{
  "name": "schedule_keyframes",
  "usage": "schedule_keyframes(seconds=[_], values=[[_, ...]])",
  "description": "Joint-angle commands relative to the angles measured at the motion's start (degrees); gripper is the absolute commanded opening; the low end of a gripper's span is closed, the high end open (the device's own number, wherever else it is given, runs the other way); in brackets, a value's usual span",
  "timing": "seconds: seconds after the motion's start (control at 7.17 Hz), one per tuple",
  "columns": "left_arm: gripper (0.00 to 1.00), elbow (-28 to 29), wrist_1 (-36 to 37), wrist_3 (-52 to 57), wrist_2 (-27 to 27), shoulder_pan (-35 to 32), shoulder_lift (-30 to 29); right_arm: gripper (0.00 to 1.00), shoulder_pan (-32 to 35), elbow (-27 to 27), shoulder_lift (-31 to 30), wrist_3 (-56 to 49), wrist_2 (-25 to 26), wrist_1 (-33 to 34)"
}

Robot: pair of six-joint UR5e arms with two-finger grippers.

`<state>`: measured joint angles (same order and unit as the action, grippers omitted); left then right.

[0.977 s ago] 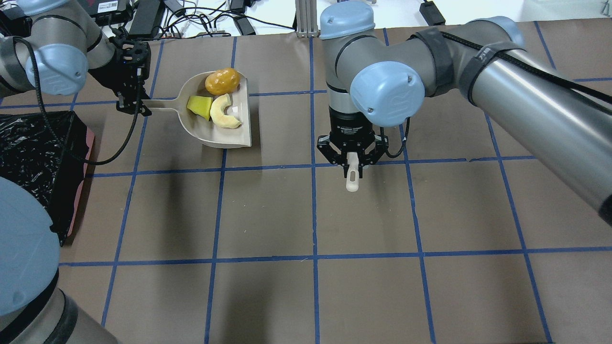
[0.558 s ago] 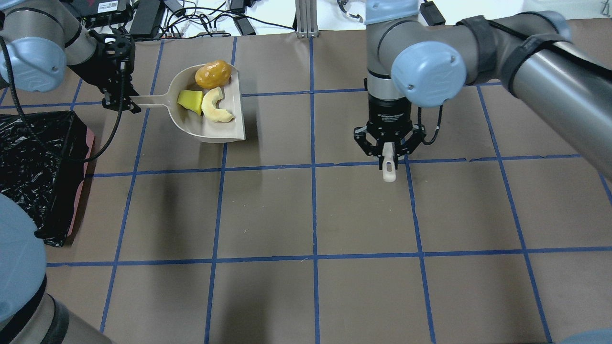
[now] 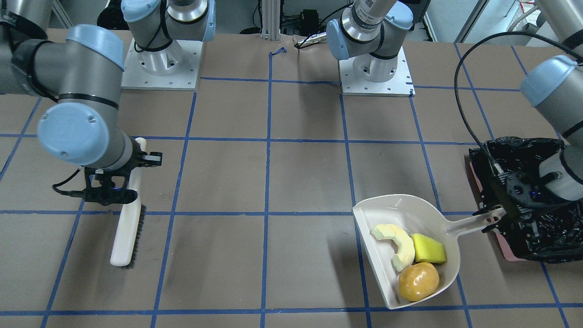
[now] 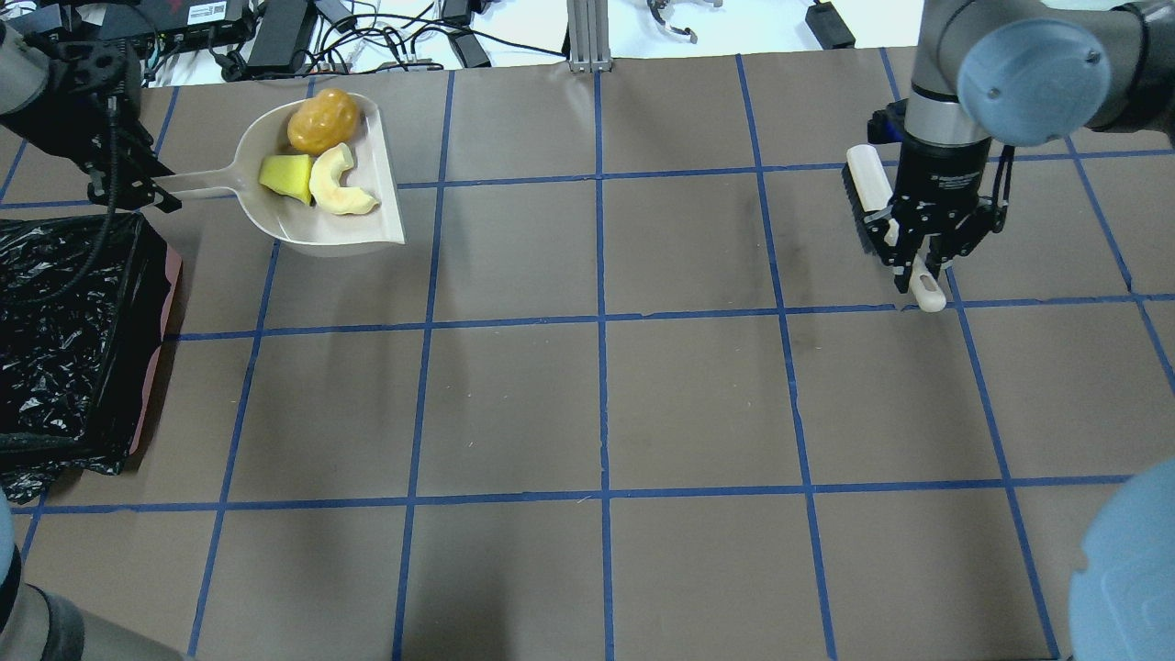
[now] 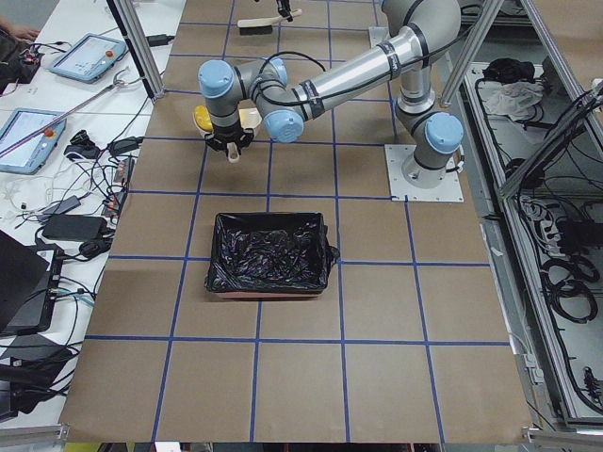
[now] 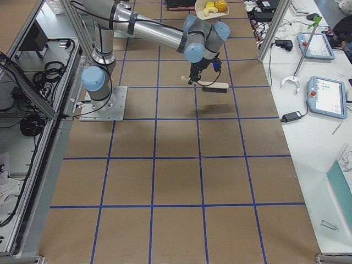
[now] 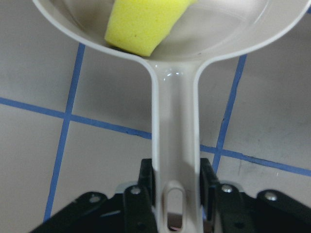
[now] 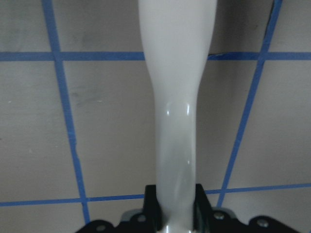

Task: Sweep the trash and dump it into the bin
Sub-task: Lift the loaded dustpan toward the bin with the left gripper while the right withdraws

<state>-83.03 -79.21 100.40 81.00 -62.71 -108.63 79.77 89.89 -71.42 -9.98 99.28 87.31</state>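
The trash (image 4: 335, 184) is held in the dustpan (image 4: 353, 229), which is clamped by its handle end in the left gripper (image 4: 145, 191), the bin (image 4: 73, 312) being set just beside that gripper, toward the robot, while the brush (image 4: 866, 179) is gripped well apart by the right gripper (image 4: 923, 264).

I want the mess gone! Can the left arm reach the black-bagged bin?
Probably yes. The left pincer, holding the beige plastic dustpan, is right beside the pink box lined with black plastic; nothing stands between.
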Motion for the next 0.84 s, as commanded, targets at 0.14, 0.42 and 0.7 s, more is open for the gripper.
schedule_keyframes(seconds=[0.14,0.42,0.7], values=[[0.33,1.9,-2.18,0.15,0.3,7.4,0.88,0.15,-5.41,-0.24,5.14,-8.99,2.14,9.17],[0.33,2.95,-3.93,0.15,0.48,11.89,0.7,0.15,-8.99,-0.67,6.91,-10.58,1.63,11.04],[0.33,4.53,-4.02,0.23,0.65,15.94,0.79,0.15,-9.02,-0.59,8.05,-10.41,1.27,11.04]])
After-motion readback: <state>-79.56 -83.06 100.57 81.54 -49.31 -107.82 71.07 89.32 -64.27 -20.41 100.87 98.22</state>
